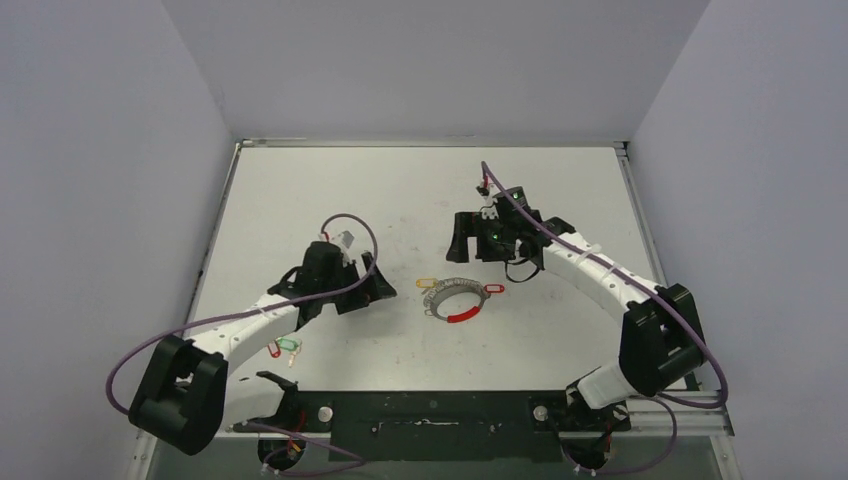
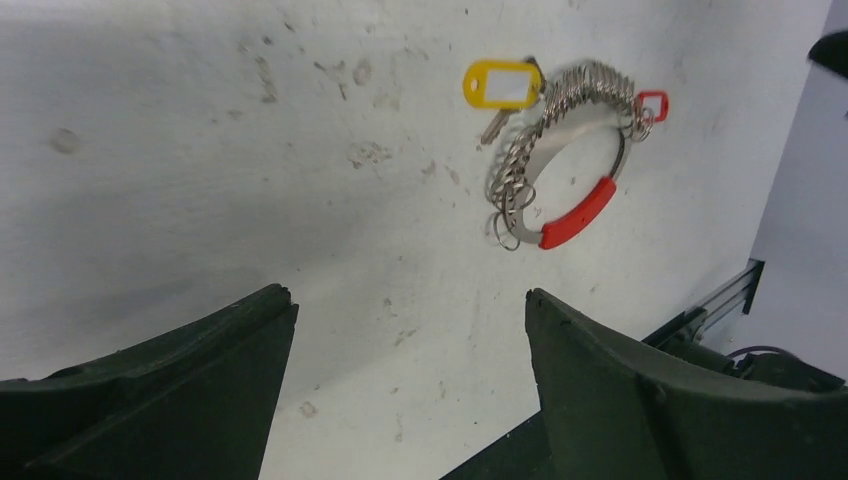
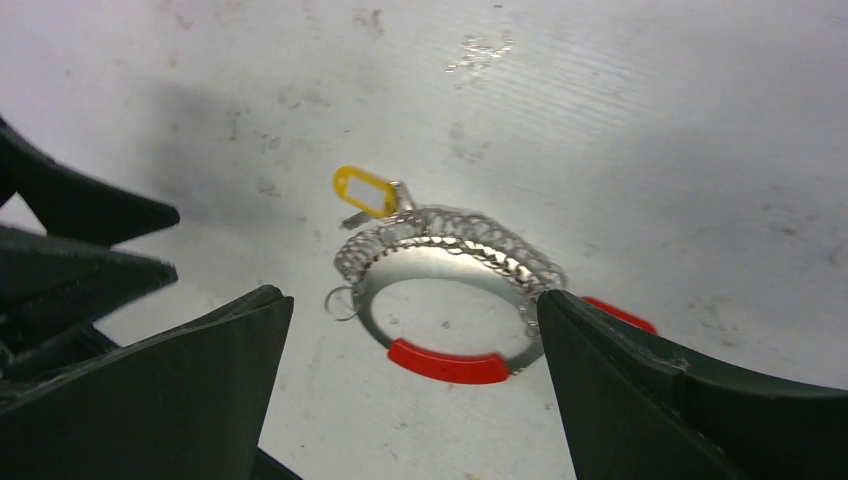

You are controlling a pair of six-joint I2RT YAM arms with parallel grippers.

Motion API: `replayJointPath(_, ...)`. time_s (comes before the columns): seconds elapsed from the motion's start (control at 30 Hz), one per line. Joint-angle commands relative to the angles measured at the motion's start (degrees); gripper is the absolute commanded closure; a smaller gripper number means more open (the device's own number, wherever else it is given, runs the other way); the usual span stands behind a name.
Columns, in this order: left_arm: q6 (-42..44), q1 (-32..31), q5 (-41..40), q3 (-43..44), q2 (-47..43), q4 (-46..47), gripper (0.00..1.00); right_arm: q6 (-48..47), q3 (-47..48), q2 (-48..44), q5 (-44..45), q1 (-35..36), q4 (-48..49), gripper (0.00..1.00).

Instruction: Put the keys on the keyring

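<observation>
A: Loose keys (image 1: 284, 347), red and green tags, lie behind the left pincer (image 2: 408, 300), beside its arm. The pincer is released, empty.
B: Keyring (image 2: 578, 212)?
A: Flat on the worktop (image 2: 200, 150), between both pincers, touching neither. Right pincer (image 3: 415, 300) is spread wide, holding nothing. Yellow-tagged key (image 2: 503, 85) touches its rim.
B: Advice?
A: Probably pin the ring by its red piece, then fetch the loose keys.

Silvery keyring (image 3: 440, 258), red rim piece (image 3: 448, 362), yellow key tag (image 3: 362, 191)
</observation>
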Motion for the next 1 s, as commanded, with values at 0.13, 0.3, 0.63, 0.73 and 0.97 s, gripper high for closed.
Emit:
replayJointPath(0.13, -7.5, -15.6, -10.7, 0.2, 7.3, 8.8, 0.23, -2.6, -0.6, 8.1, 1.4, -4.7, 1.4, 0.00)
replayJointPath(0.3, -9.8, -20.7, -14.4, -0.5, 8.4, 10.2, 0.23, -3.4, -2.1, 12.1, 0.6, -4.9, 3.0, 0.00)
replayJointPath(0.63, -12.2, -22.1, -19.4, -5.0, 1.1, 10.4, 0.25, 0.1, -12.1, 10.6, -7.8, -3.8, 8.1, 0.03)
replayJointPath(0.73, -12.2, -22.1, -20.4, -5.7, -1.4, 9.3, 0.26, 2.6, -16.1, 9.4, -10.7, -1.7, 10.8, 0.04)
replayJointPath(0.97, -12.5, -22.0, -22.3, -7.0, -5.2, 4.7, 0.27, 12.0, -21.6, 2.3, -16.3, 3.6, 17.9, 0.06)
